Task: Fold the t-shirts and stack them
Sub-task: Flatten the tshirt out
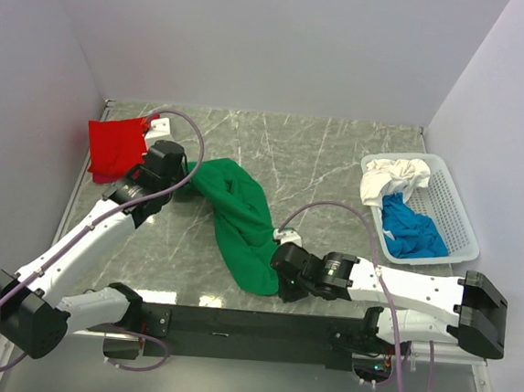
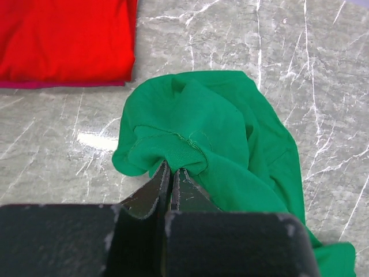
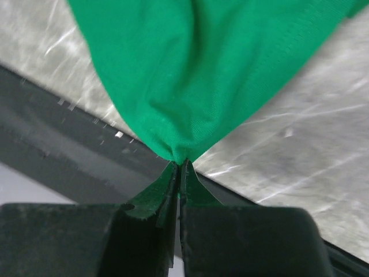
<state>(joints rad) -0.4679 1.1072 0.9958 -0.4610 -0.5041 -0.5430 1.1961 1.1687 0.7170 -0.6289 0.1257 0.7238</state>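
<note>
The left gripper is clamped on a bunched edge of the green t-shirt at its far end, and the right gripper is pinched shut on a corner of the same shirt at the near edge of the table, just short of the dark mounting rail. The shirt hangs between them as a broad, loosely bunched band, so the step in hand looks like spreading it flat before any fold. The next move likely calls for drawing the two held ends apart and lowering the cloth evenly. A red t-shirt, already folded, sits at the far left corner (seemingly the start of the stack). A white t-shirt and a blue t-shirt wait crumpled in the basket at right. The grey, white-veined marble surface is enclosed by plain pale walls.
</note>
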